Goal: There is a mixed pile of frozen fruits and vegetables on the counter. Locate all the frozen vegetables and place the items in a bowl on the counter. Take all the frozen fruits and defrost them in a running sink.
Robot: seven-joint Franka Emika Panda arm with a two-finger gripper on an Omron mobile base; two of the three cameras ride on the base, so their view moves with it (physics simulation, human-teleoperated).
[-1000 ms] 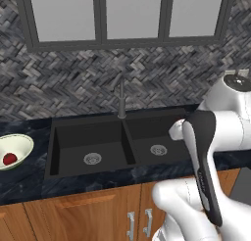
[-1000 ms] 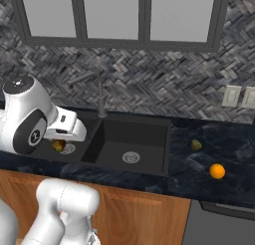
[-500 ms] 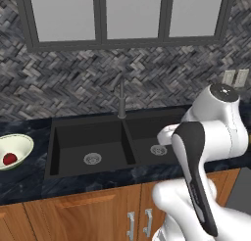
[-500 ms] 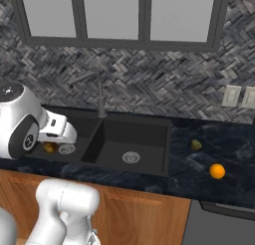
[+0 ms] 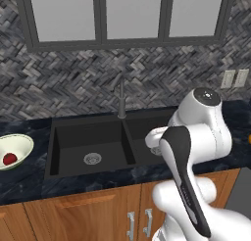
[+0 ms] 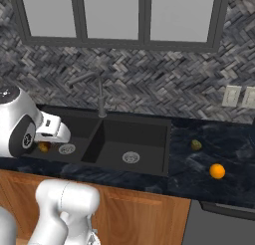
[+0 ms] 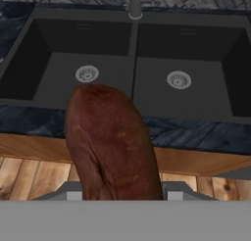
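A dark reddish-brown oblong vegetable stands large in the hand view, with my gripper shut on it above the front edge of the black double sink. In the right base view the gripper hangs with that item over the sink's left basin. The pale bowl sits on the counter at the far left, and a small red round vegetable lies in it. On the counter right of the sink rest an orange ball and a yellowish-olive lump.
A tall dark faucet rises behind the divider between the two basins, each with a round metal drain. Wooden cabinets run below the counter. A herringbone backsplash with wall outlets stands behind.
The arm has swung left across the sink with the brown oblong item still held. The orange ball, the olive lump and the bowl have not moved.
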